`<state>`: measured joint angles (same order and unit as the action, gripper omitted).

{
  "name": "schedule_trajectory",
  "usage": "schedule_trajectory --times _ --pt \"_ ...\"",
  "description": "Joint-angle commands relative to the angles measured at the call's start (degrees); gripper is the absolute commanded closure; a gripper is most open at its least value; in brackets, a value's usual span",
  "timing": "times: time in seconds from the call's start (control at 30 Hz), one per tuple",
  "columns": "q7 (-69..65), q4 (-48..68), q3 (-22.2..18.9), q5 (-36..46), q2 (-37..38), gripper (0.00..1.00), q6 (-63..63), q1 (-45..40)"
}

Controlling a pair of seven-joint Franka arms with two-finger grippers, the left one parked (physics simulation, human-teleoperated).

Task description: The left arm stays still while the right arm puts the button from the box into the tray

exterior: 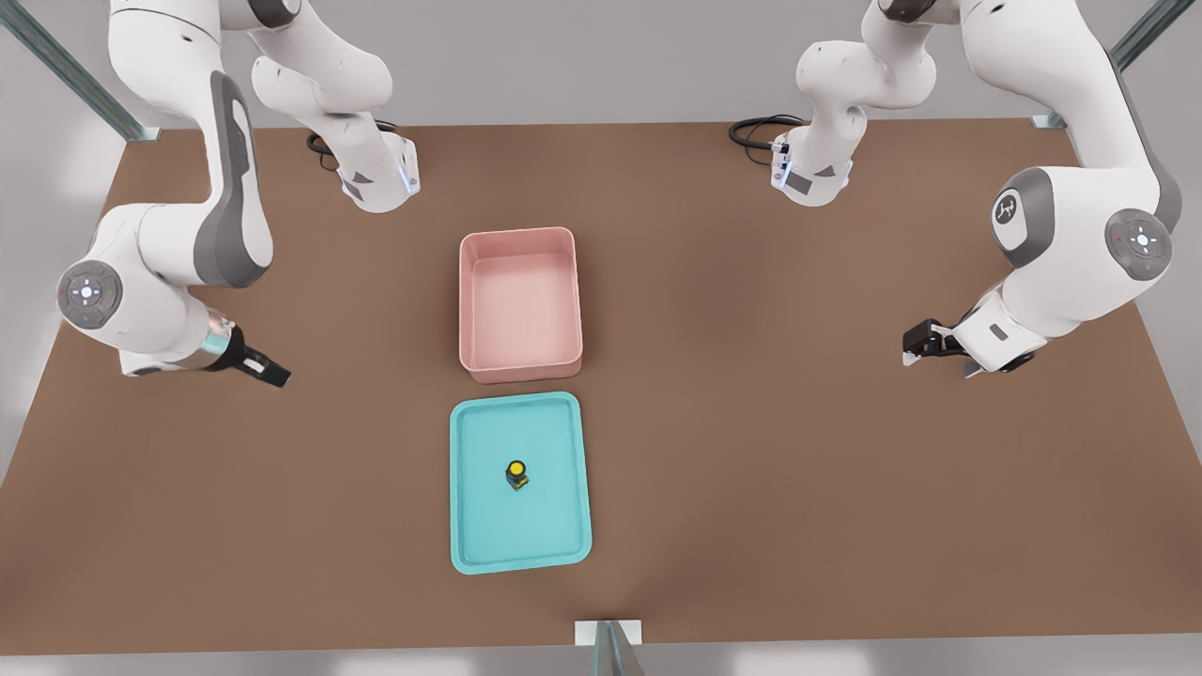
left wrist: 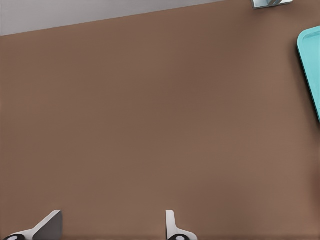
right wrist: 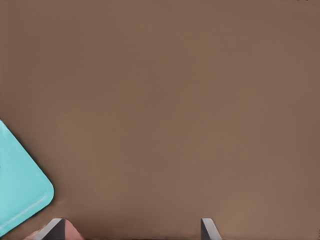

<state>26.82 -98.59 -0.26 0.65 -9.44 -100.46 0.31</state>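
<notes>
Button (exterior: 516, 472) stands upright in the tray (exterior: 470, 526), well apart from your pincer (exterior: 272, 371), which hangs released over the bench (exterior: 751, 422); box (exterior: 474, 310) lies empty beyond the tray.

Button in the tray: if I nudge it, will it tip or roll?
The button stands upright on a stubby body, so a sideways nudge would probably tip it; the round cap might then roll. On the smooth tray it may slide. The gripper hangs open at the front view's left.
</notes>
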Motion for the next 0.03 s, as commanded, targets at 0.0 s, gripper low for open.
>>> schedule_trajectory --times 0.0 --pt "-32.8 0.1 0.0 0.8 -0.2 0.00 1.7 -0.5"
